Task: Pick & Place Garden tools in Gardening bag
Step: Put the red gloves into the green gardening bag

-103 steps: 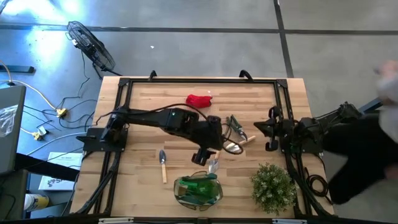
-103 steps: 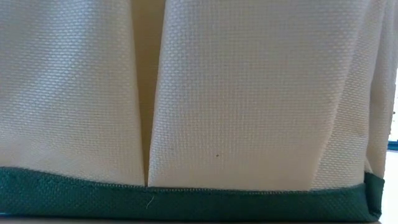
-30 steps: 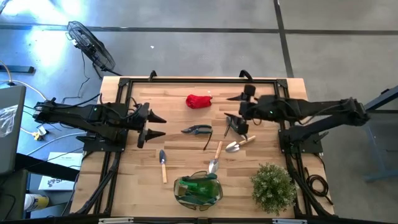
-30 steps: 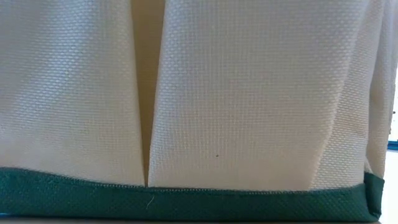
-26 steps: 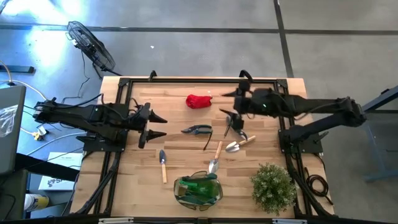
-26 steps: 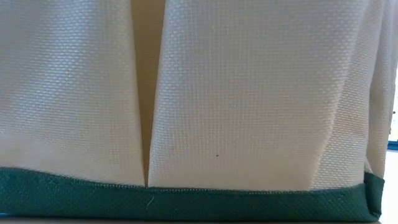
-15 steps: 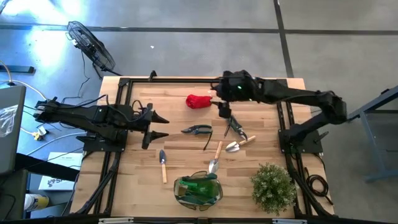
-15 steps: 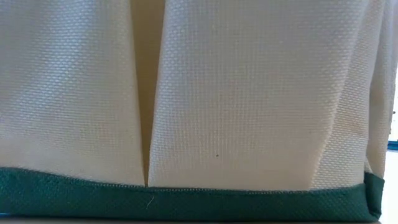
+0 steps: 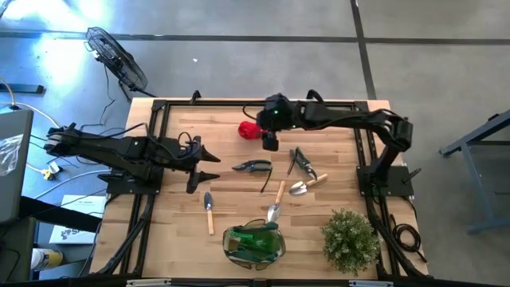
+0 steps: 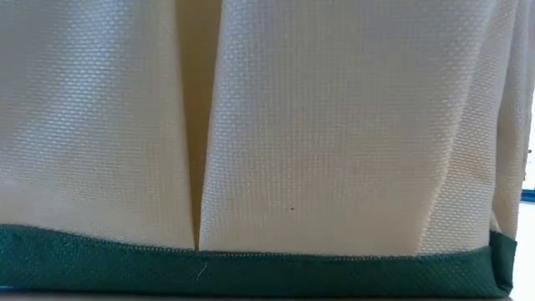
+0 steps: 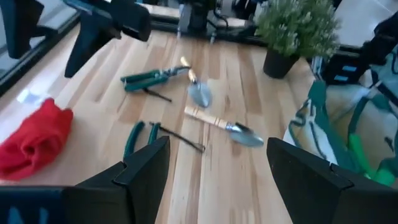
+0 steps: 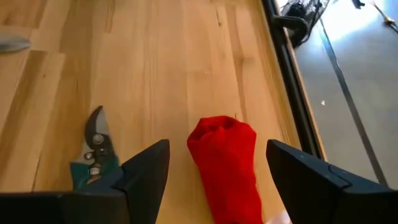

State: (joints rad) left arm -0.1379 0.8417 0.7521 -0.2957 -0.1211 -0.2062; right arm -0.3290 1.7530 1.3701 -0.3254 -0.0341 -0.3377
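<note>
Green gardening bag (image 9: 254, 244) holding green-handled tools, right tool (image 9: 268, 139) open

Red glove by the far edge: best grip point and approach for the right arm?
Pinch the bunched middle of the red glove, probably straight from above. It lies as a soft, crumpled lump flat on the table, with no handle or rigid edge. The right end effector hovers open beside it, fingers straddling the cloth in the wrist view.

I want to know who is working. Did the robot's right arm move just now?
Yes. The right end effector swung across the table from near the potted plant's side toward the red glove, and now hovers open by it.
</note>
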